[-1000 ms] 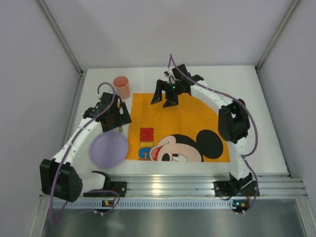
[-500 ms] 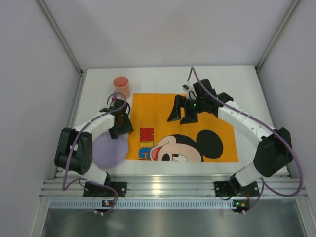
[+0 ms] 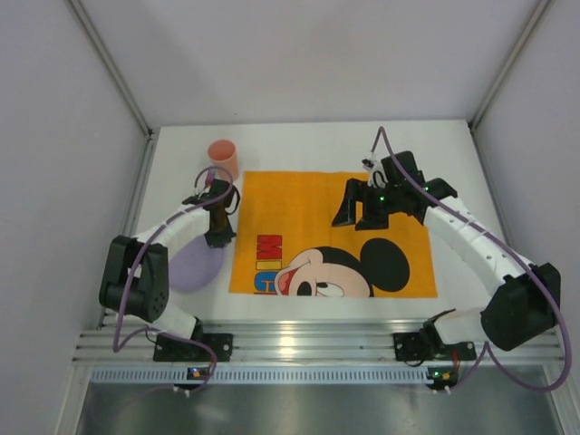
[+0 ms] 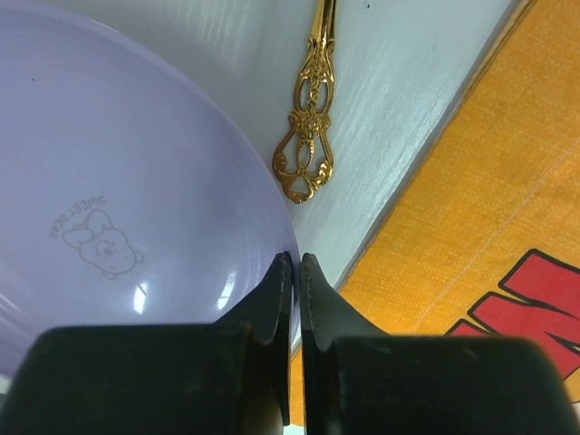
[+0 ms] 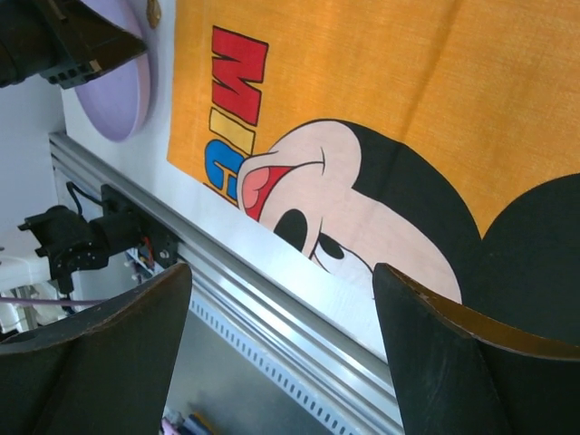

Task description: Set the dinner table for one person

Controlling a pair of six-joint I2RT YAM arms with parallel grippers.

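Beneath orange placemat (image 3: 308, 204): dinner table (image 3: 290, 145) flat, matte white, aluminium-railed.

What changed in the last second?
The right gripper, open, swung from the placemat's far edge rightward and nearer. The left gripper came down and pinched the purple plate's rim; the plate looks shifted or tipped. The pink cup stayed put.

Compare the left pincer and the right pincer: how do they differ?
The left pincer is shut on the purple plate's rim; the right pincer is wide open and empty. The left pincer is low beside the orange placemat; the right pincer hangs above it. Both have black fingers.
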